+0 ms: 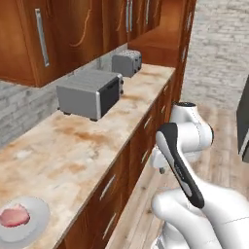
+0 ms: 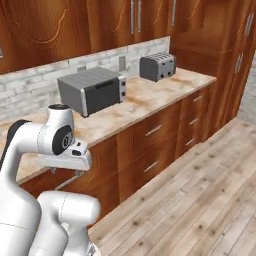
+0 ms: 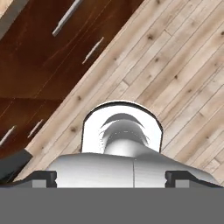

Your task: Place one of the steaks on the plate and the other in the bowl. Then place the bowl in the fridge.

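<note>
Gripper (image 3: 112,180) points down at the plank floor (image 3: 183,65) beside the lower cabinet drawers (image 3: 52,57); its two dark tips stand far apart at the view's edges, jaws wide, nothing between them. Arm folded low in front of the counter (image 1: 73,155). Plate (image 1: 41,219) sits at the counter's near left corner, close to the edge, with a pink steak (image 1: 14,215) lying on it. Farther along the counter: a grey toaster oven (image 1: 90,92), then a toaster (image 1: 126,62) near the wall. Wooden wall cabinets (image 2: 100,25) above.
</note>
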Motion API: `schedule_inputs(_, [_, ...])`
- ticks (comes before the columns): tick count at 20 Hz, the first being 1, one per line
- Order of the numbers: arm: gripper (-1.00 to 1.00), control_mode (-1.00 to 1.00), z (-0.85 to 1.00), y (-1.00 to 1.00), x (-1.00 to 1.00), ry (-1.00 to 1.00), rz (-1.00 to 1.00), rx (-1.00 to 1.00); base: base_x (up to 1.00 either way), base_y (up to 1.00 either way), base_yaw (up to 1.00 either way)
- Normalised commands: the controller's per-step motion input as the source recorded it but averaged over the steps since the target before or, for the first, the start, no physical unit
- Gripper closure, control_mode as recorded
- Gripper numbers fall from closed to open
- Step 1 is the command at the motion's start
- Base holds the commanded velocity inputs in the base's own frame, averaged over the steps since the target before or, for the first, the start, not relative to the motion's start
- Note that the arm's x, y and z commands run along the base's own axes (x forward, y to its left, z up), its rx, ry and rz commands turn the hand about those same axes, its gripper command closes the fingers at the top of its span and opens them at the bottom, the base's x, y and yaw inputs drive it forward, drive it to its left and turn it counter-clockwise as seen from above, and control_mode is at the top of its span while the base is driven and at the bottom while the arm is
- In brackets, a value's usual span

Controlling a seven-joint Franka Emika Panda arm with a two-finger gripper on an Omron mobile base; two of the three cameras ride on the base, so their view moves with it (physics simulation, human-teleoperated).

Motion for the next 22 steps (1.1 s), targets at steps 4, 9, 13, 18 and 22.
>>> schedule_inputs(4, [-1.00,1.00,0.00,0.00,0.00,0.00,0.00,0.00,0.02,-0.28,-0.90])
schedule_inputs(9, [-1.00,1.00,0.00,0.00,0.00,0.00,0.00,0.00,0.16,-0.16,-0.85])
schedule_inputs(13, [-1.00,1.00,0.00,0.00,0.00,0.00,0.00,0.00,0.32,-0.06,-0.78])
schedule_inputs(18, [-1.00,1.00,0.00,0.00,0.00,0.00,0.00,0.00,0.33,-0.06,-0.79])
schedule_inputs(22, [-1.00,1.00,0.00,0.00,0.00,0.00,0.00,0.00,0.35,0.00,-0.80])
